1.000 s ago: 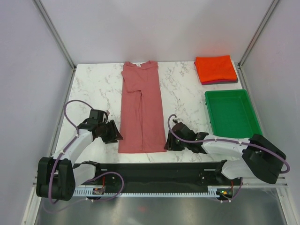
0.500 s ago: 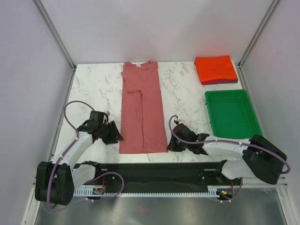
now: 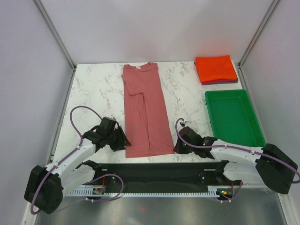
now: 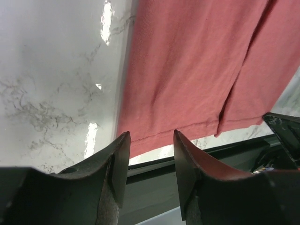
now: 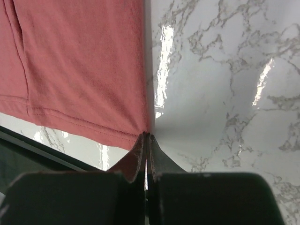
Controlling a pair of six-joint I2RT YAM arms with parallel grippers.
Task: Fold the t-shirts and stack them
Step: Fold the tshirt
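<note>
A soft, matte rose-red t-shirt [image 3: 146,112] is lying on the glossy white marble counter [image 3: 93,89], folded lengthwise into one long narrow strip, its collar pointing to the far edge and its stitched hem sitting near the front edge, slightly slanted. At the far right corner an orange-red t-shirt [image 3: 215,68] is resting as a neat square on top of a dark maroon t-shirt [image 3: 222,82], of which only a thin edge is showing. That is making three shirts in all: one laid out, two stacked. One smooth green plastic tray [image 3: 232,117], rectangular with raised walls, is sitting just in front of the stack. Both arms are reaching low and forward over the counter, one at each hem corner. The left gripper [image 4: 151,140] is hovering at the left corner with its jaws standing partly apart, gripping nothing. The right gripper [image 5: 146,138] is pressing its jaws fully together on the hem's right corner, pinching the fabric.
</note>
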